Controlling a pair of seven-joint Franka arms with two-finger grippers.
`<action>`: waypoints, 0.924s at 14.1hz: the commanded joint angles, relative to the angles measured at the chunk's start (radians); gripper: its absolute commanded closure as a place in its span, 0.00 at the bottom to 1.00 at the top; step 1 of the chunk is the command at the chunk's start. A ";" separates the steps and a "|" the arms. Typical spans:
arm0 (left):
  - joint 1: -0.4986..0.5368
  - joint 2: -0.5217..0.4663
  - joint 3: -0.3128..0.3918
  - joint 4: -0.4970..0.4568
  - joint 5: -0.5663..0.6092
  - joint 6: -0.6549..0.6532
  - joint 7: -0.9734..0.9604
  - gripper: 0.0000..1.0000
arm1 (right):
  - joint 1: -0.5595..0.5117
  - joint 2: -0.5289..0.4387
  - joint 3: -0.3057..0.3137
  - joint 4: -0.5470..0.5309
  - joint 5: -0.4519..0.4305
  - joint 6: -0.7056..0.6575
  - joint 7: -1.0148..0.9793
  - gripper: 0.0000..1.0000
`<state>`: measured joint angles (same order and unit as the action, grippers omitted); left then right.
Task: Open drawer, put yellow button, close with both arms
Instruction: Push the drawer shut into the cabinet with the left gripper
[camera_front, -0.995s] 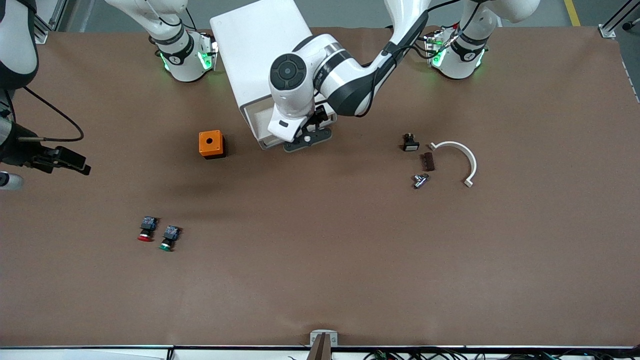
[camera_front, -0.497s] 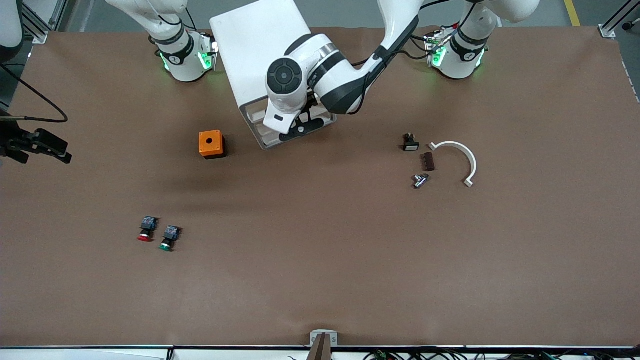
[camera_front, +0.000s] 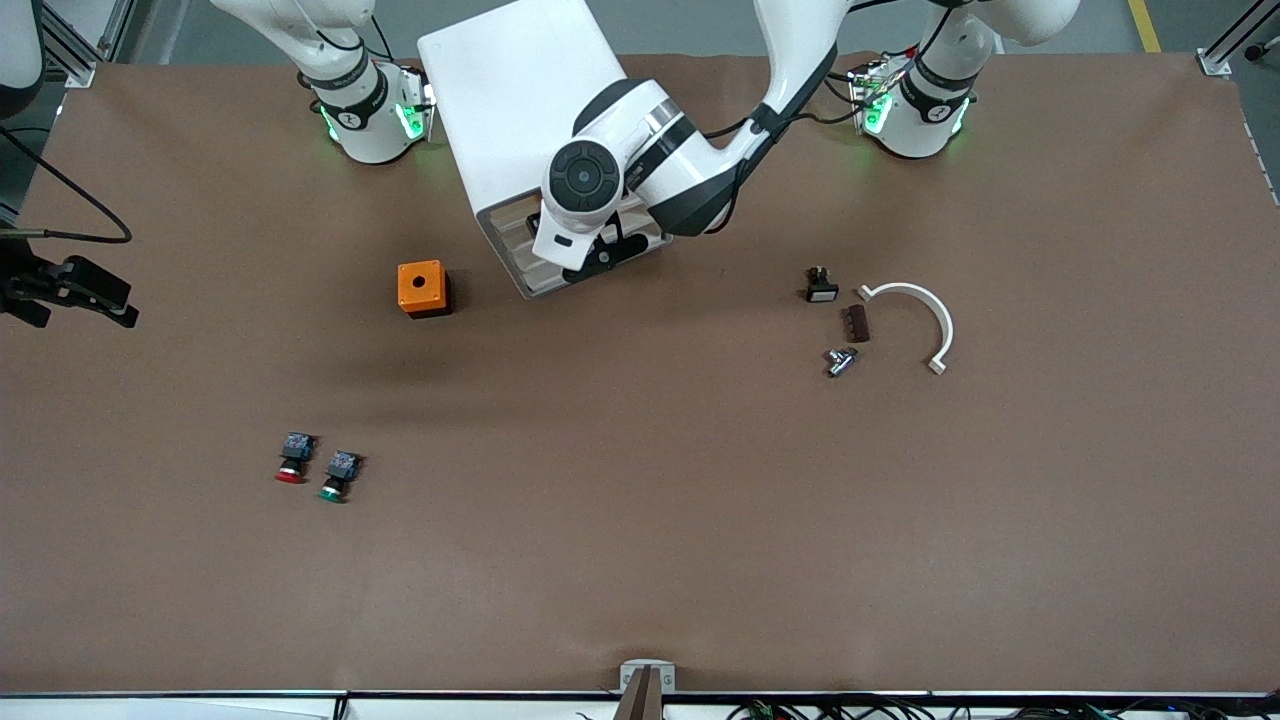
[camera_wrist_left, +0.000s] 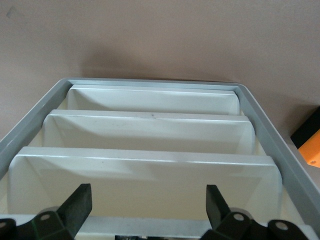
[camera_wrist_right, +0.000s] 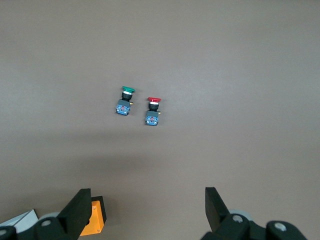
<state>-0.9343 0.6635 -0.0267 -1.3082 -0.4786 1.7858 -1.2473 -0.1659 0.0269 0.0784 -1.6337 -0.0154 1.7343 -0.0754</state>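
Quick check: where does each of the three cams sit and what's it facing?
Front view: high, across the table, facing both arms' bases; both arms show.
Left wrist view: above the cabinet front, looking down its drawers; open left gripper shows.
Right wrist view: high over the table, looking down at the red button and green button; open right gripper shows.
Shared: the orange box appears in all three.

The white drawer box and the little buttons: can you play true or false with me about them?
1. The left gripper is at the front of the white rounded drawer cabinet. True.
2. Its fingers are shut. False: open, holding nothing.
3. The red-capped push button sits beside the green-capped push button. True.
4. The orange square box with a round hole is on top of the cabinet. False: it sits on the brown table beside it.
5. The right gripper holds a button. False: open, empty.
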 joint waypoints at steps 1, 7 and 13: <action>-0.009 -0.001 -0.007 0.001 -0.037 0.007 -0.012 0.01 | -0.006 0.004 0.011 0.017 -0.018 -0.012 0.020 0.00; 0.087 -0.033 0.007 0.018 0.131 0.007 0.003 0.01 | -0.004 0.004 0.011 0.014 -0.018 -0.005 0.022 0.00; 0.334 -0.194 0.004 0.055 0.227 -0.040 0.211 0.01 | -0.003 0.002 0.012 -0.001 -0.018 -0.002 0.095 0.00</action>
<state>-0.6371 0.5665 -0.0147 -1.2259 -0.3126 1.7937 -1.0969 -0.1653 0.0312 0.0820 -1.6353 -0.0157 1.7360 -0.0038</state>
